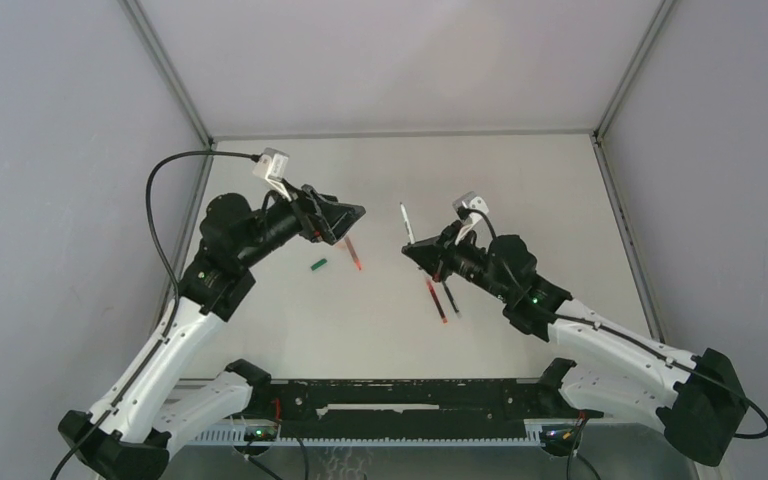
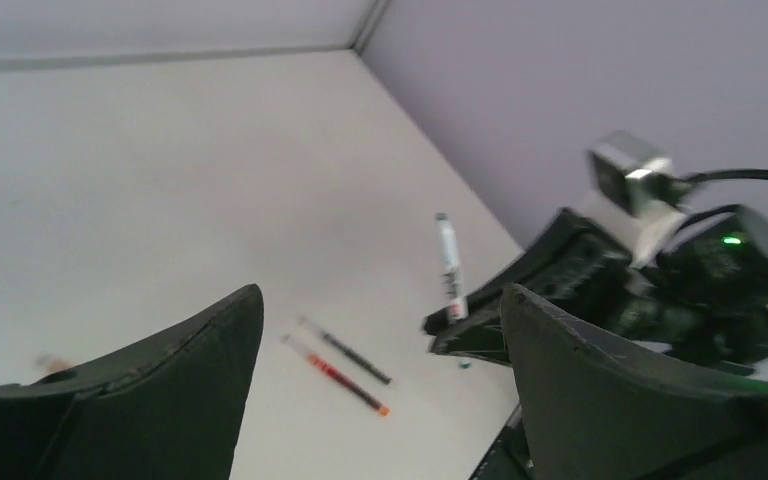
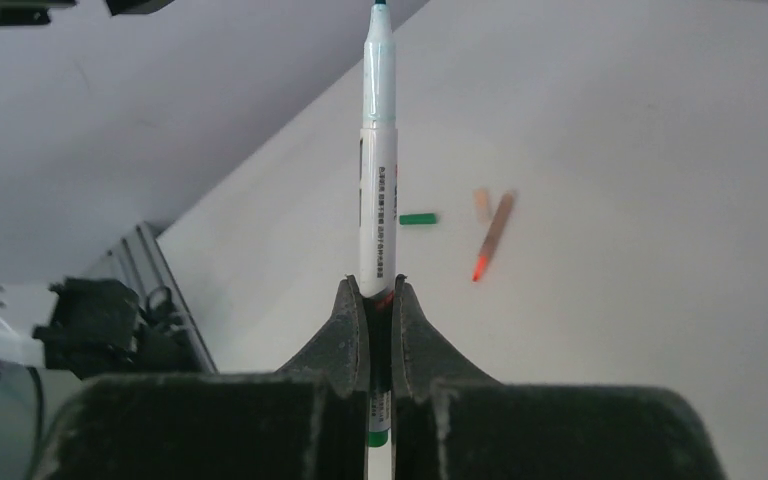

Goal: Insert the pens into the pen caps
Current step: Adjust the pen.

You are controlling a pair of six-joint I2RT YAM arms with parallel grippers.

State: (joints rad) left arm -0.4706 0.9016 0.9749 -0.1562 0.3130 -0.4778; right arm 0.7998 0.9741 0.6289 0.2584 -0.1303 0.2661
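While our right hand point(image 3: 380, 300) is clamping the green pen point(image 3: 378, 190), tip aiming toward eleven o'clock, our left hand point(image 1: 343, 228) is hovering, fingers apart, above a red pen point(image 1: 354, 252). At that pen's eight o'clock, the green cap point(image 1: 318, 265) is lying on the table point(image 1: 520, 180).

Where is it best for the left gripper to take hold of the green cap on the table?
I would grip the green cap across its middle, coming straight down from above with the open left gripper. It lies flat, short and narrow, with bare table on both long sides.
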